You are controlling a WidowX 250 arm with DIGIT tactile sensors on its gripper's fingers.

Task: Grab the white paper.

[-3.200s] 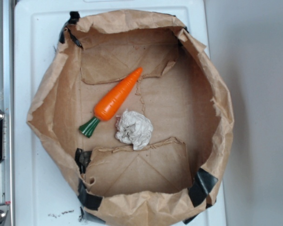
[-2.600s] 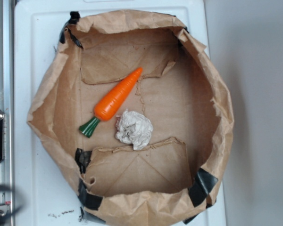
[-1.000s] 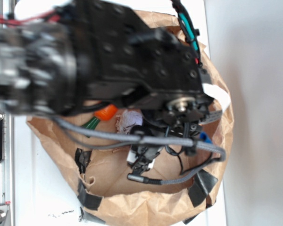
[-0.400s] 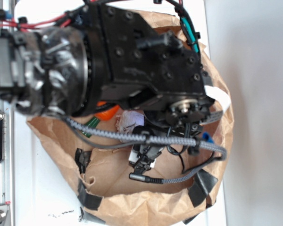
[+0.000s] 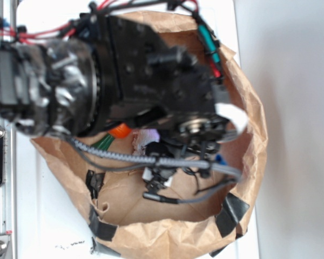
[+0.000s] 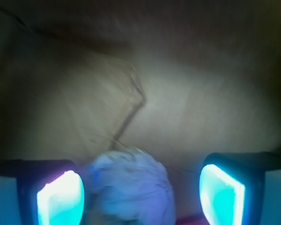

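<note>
Arm (image 5: 140, 81) hides most of white paper (image 5: 146, 137) and carrot (image 5: 119, 130); wrist view blurred, paper cut off at bottom edge.

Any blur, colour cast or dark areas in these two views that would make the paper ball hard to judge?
Exterior view: the arm is motion-blurred and hides most of the white paper; the paper bag stays sharp. Wrist view: soft and dim, the upper corners dark; the white paper looks bluish, and the gripper fingers glow blown-out cyan.
</note>
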